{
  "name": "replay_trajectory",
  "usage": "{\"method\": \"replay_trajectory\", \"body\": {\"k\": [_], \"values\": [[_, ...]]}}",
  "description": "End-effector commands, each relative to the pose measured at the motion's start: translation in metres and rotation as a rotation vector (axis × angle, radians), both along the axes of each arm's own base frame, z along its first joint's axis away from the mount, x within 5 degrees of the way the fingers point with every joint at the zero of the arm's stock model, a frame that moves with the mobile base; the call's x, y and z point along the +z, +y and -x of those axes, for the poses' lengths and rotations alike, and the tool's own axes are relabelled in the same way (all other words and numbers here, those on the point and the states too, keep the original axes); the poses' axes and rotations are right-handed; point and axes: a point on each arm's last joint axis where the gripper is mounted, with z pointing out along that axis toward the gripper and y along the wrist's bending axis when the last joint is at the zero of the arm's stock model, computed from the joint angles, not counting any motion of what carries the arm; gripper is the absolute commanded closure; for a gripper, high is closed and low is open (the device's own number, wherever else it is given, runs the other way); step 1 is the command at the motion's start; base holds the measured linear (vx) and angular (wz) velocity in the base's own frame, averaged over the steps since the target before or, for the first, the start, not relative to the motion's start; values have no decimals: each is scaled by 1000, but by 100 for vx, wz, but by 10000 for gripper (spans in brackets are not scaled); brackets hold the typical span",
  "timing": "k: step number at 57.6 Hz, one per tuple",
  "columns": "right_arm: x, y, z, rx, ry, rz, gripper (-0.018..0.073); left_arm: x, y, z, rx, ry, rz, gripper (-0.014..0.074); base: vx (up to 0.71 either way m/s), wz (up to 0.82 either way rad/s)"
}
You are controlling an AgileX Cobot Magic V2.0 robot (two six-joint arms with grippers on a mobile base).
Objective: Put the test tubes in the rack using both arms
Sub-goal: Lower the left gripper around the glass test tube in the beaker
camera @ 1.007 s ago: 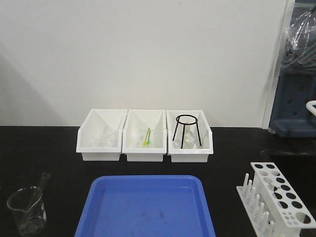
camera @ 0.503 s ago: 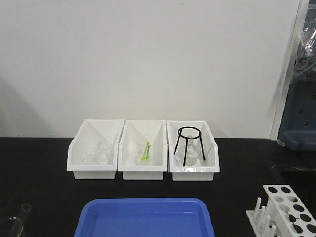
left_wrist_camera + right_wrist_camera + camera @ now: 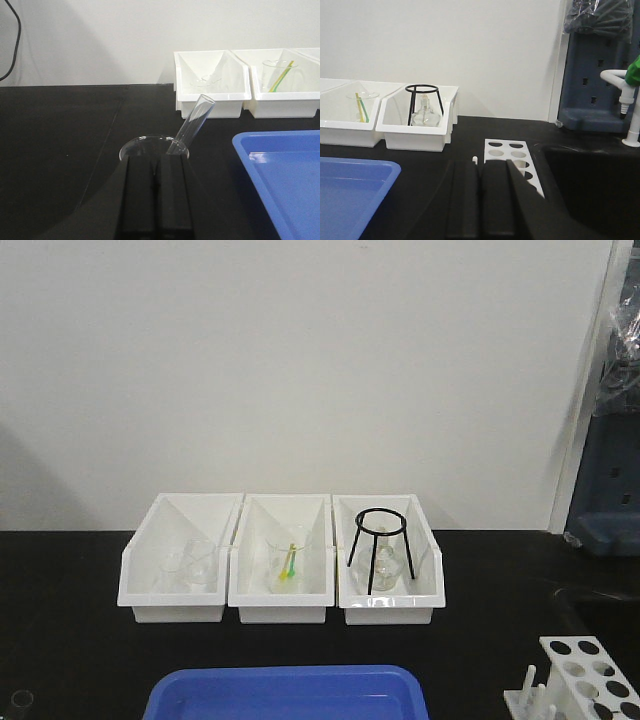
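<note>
In the left wrist view one clear test tube (image 3: 195, 122) leans to the right inside a clear beaker (image 3: 145, 141) on the black table. My left gripper (image 3: 159, 162) is shut and empty, just in front of the beaker. In the front view only the tube's open top (image 3: 19, 700) shows, at the bottom left. The white rack (image 3: 512, 160) with round holes stands right behind my right gripper (image 3: 480, 167), which is shut and empty. One rack peg (image 3: 474, 159) shows above the fingers. The rack's top (image 3: 585, 670) shows at the front view's bottom right. Neither arm shows in the front view.
Three white bins (image 3: 280, 612) stand in a row against the wall, holding glassware, a beaker with green and yellow sticks (image 3: 288, 562) and a black wire tripod (image 3: 379, 548). A blue tray (image 3: 285, 692) lies in front. A black sink (image 3: 590, 185) is right of the rack.
The front view has tilted upward: bins, tray and rack sit lower in frame, and the beaker has dropped out at the bottom left. No object has visibly moved on the table.
</note>
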Motion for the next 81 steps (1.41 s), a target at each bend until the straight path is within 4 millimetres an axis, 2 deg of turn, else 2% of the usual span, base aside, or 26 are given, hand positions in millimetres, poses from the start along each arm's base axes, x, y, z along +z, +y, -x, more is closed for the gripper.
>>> {"method": "replay_trajectory", "body": {"k": [1, 29, 43, 61, 68, 74, 81], "values": [[2, 0, 0, 1, -69, 10, 568, 18, -1, 2, -6, -120, 14, 602, 4, -2], [4, 0, 0, 2, -82, 10, 568, 18, -1, 2, -6, -122, 14, 602, 1, 0], [12, 1, 2, 12, -180, -2, 568, 19, -1, 2, -8, -138, 14, 601, 0, 0], [30, 3, 7, 31, -371, -10, 568, 33, -2, 4, -20, -279, 16, 601, 0, 0], [39, 2, 8, 27, -364, -12, 568, 45, -2, 6, -29, -357, 55, 601, 0, 0], [63, 1, 13, 15, -347, -9, 568, 67, -2, 12, -28, -413, 37, 598, 0, 0], [89, 0, 15, 2, -286, -8, 564, 95, -1, 17, -14, -402, -18, 590, 0, 0]]}}
